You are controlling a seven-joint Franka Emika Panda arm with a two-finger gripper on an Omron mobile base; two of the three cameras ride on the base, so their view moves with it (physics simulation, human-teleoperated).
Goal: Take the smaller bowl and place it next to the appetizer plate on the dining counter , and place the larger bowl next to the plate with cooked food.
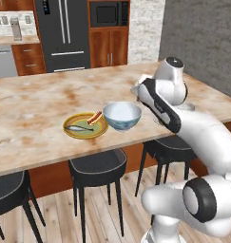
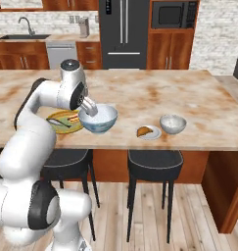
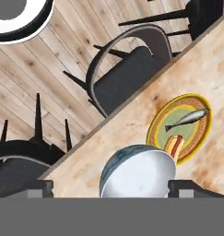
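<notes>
The larger bowl (image 1: 122, 115), white with a blue-teal pattern, stands on the dining counter (image 1: 36, 102) near its front edge, right beside the plate with cooked food (image 1: 85, 125). That yellow-olive plate carries a small fish and a sausage piece. My gripper (image 2: 89, 107) hangs open well above the bowl. In the hand view the larger bowl (image 3: 137, 170) sits between my wide-apart fingertips (image 3: 39, 188), with nothing held. The smaller bowl (image 2: 173, 123), grey-white, rests further right next to the appetizer plate (image 2: 149, 132).
Black stools (image 1: 98, 167) stand under the counter's front edge over a wood floor. A dark fridge (image 2: 123, 32), wooden cabinets and a sink (image 2: 22, 37) line the back wall, well beyond the counter.
</notes>
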